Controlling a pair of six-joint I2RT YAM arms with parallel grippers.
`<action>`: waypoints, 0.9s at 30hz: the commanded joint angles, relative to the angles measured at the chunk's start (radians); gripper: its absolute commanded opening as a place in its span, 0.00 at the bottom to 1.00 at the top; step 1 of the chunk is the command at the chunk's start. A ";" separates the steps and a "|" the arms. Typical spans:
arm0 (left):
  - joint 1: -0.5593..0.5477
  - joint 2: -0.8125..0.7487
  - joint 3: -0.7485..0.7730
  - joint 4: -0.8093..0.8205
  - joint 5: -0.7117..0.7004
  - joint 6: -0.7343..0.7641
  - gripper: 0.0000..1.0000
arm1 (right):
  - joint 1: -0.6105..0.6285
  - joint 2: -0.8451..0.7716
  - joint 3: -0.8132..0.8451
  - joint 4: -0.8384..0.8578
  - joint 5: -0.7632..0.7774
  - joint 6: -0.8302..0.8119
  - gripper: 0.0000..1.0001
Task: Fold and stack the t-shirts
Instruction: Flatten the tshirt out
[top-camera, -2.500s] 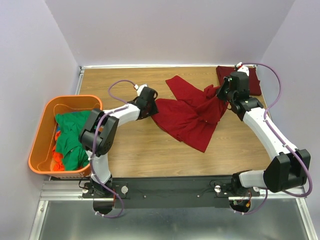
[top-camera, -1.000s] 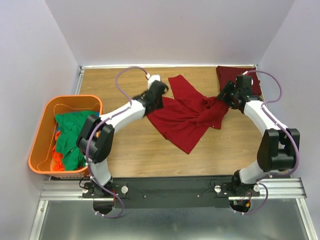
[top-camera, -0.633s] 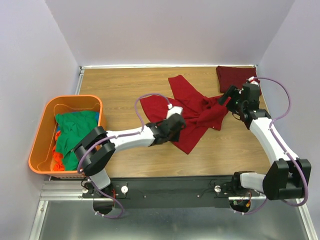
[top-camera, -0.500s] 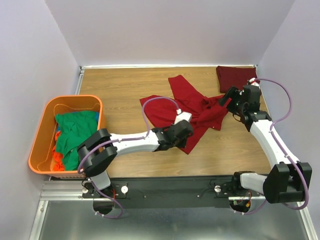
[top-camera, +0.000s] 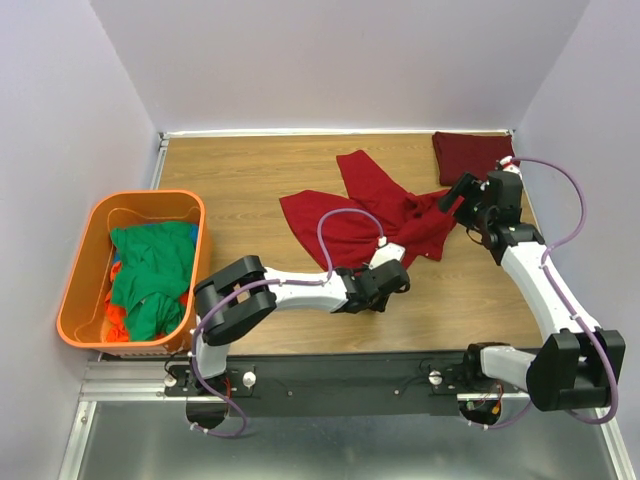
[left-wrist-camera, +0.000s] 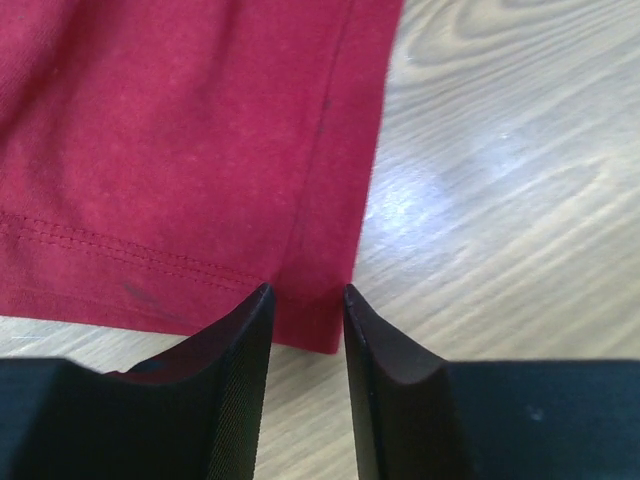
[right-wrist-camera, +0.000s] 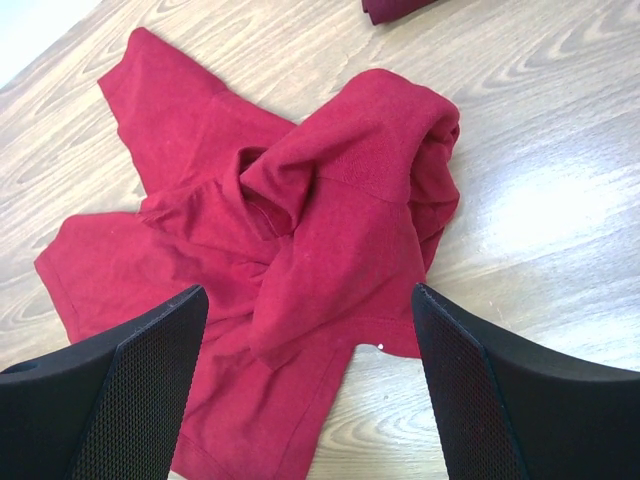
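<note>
Tub first: at your far left the orange plastic tub (top-camera: 72, 285) held the green cloth t-shirts (top-camera: 150, 275), right beside your left arm's elbow. Next along, your left gripper (left-wrist-camera: 305, 292) sat low over the wooden table (top-camera: 240, 170), its fingers parted by a narrow gap and grasping nothing. The near corner of the bright red cloth t-shirt (top-camera: 310, 212) lay flat right at the tips. Its stitched hem ran off to the left across the wrist view, and its side edge ran straight away from the fingers. That corner was yours to take with the left arm, by my reading: it was the nearer one, and a short push forward would bring the hem into the gap. Further right the shirt was bunched, and your right gripper (right-wrist-camera: 308, 300) hung above that heap, spread wide and released. At the far right corner lay the folded dark maroon t-shirt (top-camera: 470, 155), apart from the red one
</note>
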 joint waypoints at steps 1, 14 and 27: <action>-0.007 0.027 0.007 -0.006 -0.068 -0.005 0.43 | 0.001 -0.022 0.002 0.006 0.005 0.001 0.89; 0.113 -0.112 -0.171 -0.064 -0.167 -0.129 0.00 | 0.006 -0.049 -0.064 0.006 -0.098 -0.002 0.88; 0.605 -0.542 -0.406 0.085 0.021 -0.091 0.00 | 0.364 -0.026 -0.170 0.012 0.054 0.031 0.79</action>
